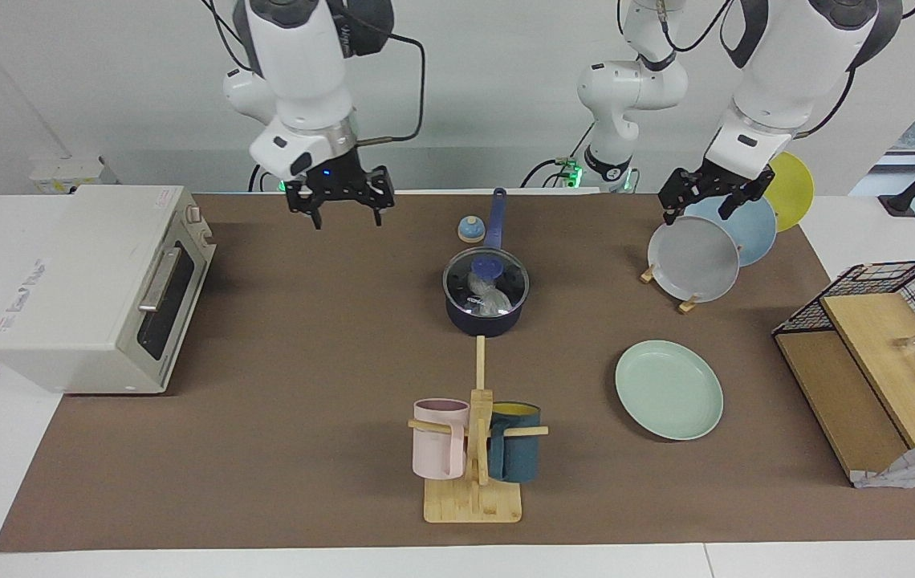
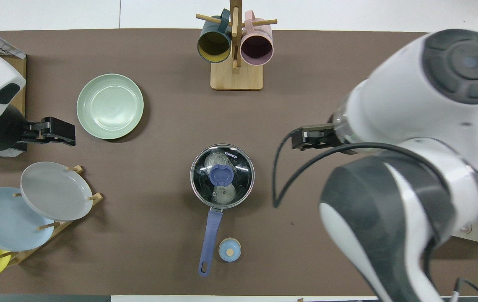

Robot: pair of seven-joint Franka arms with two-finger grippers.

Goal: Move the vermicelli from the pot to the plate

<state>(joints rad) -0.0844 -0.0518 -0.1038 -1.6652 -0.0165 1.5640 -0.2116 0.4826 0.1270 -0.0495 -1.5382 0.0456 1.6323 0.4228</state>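
Facing view: the right hand (image 1: 339, 210) is hanging in the air with its fingers apart and nothing between them, over bare desk (image 1: 305, 361) between the toaster oven (image 1: 96, 289) and the pot (image 1: 486, 294). The pot is sitting toward the left arm's end from this hand, its glass lid (image 1: 486, 279) on. The vermicelli (image 1: 488, 299) is showing only dimly through that lid, so the bundles are hard to tell apart here. The left hand (image 1: 716, 198) is waiting over the rack of plates (image 1: 694, 258), fingers apart and empty; the mint-green plate (image 1: 668, 389) is lying flat on the desk below it, empty. A basket (image 1: 891, 297) at the left arm's end is being cut off by the frame edge.

Overhead view: the right arm's bulk is covering much of its end of the desk and most of the toaster oven, and the right hand (image 2: 312, 137) is sticking out past the arm toward the pot. Two pale vermicelli bundles (image 2: 218, 159) are showing under the lid, partly hidden by its blue knob (image 2: 221, 175). The left hand (image 2: 56, 132) is just beside the plate (image 2: 110, 106).
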